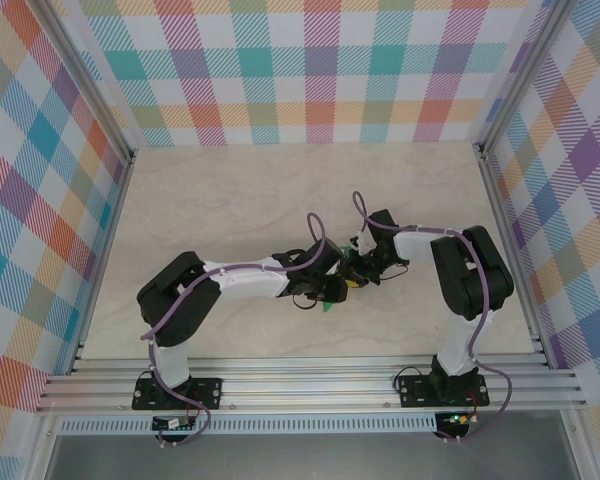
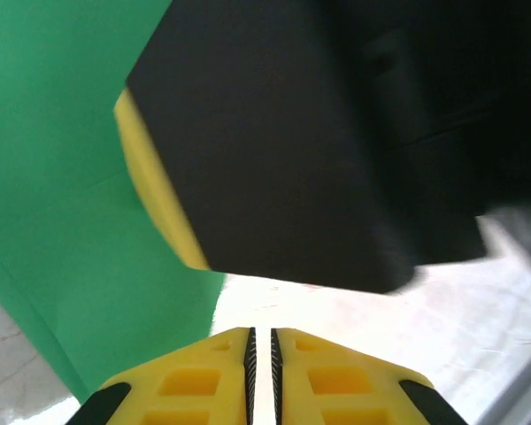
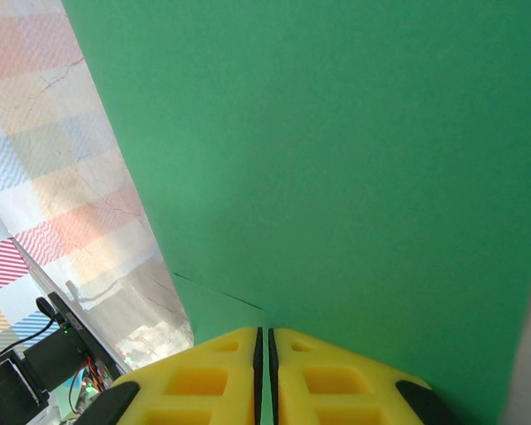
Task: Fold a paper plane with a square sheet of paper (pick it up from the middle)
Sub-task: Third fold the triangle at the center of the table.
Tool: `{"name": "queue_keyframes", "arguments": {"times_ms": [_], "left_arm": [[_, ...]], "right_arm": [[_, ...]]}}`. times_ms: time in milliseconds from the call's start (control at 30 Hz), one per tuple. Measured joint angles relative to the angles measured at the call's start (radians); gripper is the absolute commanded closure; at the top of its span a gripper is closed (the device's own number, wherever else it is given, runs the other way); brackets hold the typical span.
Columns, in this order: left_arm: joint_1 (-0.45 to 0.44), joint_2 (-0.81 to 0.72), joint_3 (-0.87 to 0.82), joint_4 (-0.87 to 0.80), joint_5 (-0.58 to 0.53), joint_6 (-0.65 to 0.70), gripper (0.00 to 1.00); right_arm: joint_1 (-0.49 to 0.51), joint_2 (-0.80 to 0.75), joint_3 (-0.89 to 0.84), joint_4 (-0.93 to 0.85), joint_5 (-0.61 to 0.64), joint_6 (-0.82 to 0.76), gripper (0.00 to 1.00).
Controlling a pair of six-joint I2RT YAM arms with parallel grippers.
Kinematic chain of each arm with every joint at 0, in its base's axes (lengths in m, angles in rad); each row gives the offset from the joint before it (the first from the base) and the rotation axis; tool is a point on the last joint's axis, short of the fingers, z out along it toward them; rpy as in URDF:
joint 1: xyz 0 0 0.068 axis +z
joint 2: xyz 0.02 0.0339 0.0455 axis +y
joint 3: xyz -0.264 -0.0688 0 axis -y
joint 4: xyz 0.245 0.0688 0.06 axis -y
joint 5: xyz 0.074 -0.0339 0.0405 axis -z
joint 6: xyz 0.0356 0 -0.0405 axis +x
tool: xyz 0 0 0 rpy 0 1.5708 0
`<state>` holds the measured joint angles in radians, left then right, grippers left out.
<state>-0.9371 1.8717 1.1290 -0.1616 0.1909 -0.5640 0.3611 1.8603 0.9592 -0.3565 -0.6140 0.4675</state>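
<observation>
- Folding appears under way: the right gripper [image 3: 265, 352] is clamped on the square sheet of paper [image 3: 336, 159].
- The left gripper [image 2: 262, 354] is closing just beside it; next it likely must catch the sheet's free edge.

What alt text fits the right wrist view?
Green paper stands pinched between the right gripper's shut yellow fingers, spreading up across most of the frame, with a faint crease just above the fingers. To the left is a pale plaid background.
</observation>
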Motion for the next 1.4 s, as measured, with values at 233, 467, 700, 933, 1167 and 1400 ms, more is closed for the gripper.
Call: {"name": "queue_keyframes", "arguments": {"times_ms": [233, 467, 700, 933, 1167, 1400], "left_arm": [[0.0, 0.003, -0.07, 0.021, -0.027, -0.005, 0.87], [0.0, -0.03, -0.164, 0.15, -0.026, -0.041, 0.87], [0.004, -0.043, -0.207, 0.218, -0.016, -0.069, 0.91], [0.004, -0.046, -0.209, 0.22, -0.011, -0.076, 0.96], [0.004, -0.047, -0.208, 0.22, -0.011, -0.076, 0.96], [0.004, -0.047, -0.206, 0.216, -0.011, -0.076, 0.97]], "right_arm": [[0.001, 0.0, 0.005, -0.007, 0.003, 0.0, 0.86], [0.006, 0.001, 0.018, -0.024, 0.012, -0.001, 0.84], [0.002, -0.052, 0.023, -0.049, 0.069, 0.001, 0.83], [0.003, -0.19, -0.044, 0.003, 0.052, 0.039, 0.93], [0.056, -0.159, -0.103, 0.028, 0.035, 0.069, 0.93], [0.071, -0.086, -0.088, 0.03, 0.06, 0.07, 0.92]]}}
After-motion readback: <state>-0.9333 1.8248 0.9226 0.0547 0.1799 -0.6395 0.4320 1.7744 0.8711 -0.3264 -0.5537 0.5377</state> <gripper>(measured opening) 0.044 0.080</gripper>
